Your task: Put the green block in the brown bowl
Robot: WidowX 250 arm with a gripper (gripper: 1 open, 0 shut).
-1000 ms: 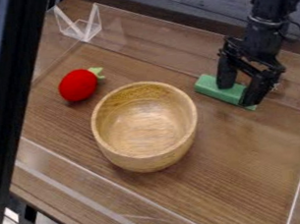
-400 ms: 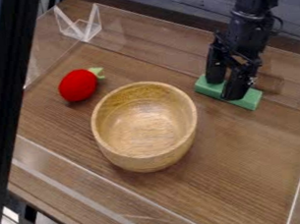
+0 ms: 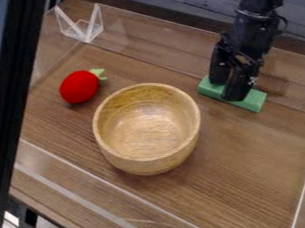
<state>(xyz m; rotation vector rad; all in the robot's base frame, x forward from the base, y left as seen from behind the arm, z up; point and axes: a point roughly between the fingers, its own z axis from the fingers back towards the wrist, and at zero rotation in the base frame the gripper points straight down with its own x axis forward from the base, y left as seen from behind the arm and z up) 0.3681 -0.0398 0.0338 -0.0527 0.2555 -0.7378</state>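
Camera view: set against the picture from a second ago, the gripper (image 3: 237, 84) has shifted a little toward 9 o'clock and rolled about its own axis, so its dark fingers now stand over the near-left part of the green block (image 3: 238, 94) rather than over its right end. Against the picture just before this one, almost nothing differs.

The gripper points steeply down with its fingers spread wide — they straddle the block's left part and nothing is pinched. Whether the fingertips touch the block cannot be told. The block lies flat on the worktop (image 3: 241, 173), its right end showing at about 4 o'clock from the gripper.

The brown bowl (image 3: 147, 128) sits upright and holds nothing, at about 8 o'clock from the gripper, near the block but apart from it. A red ball (image 3: 79, 87) with a green tip lies at roughly 10 o'clock from the bowl, just clear of its rim — and a clear plastic piece (image 3: 80, 24) stands at the far left edge of the worktop
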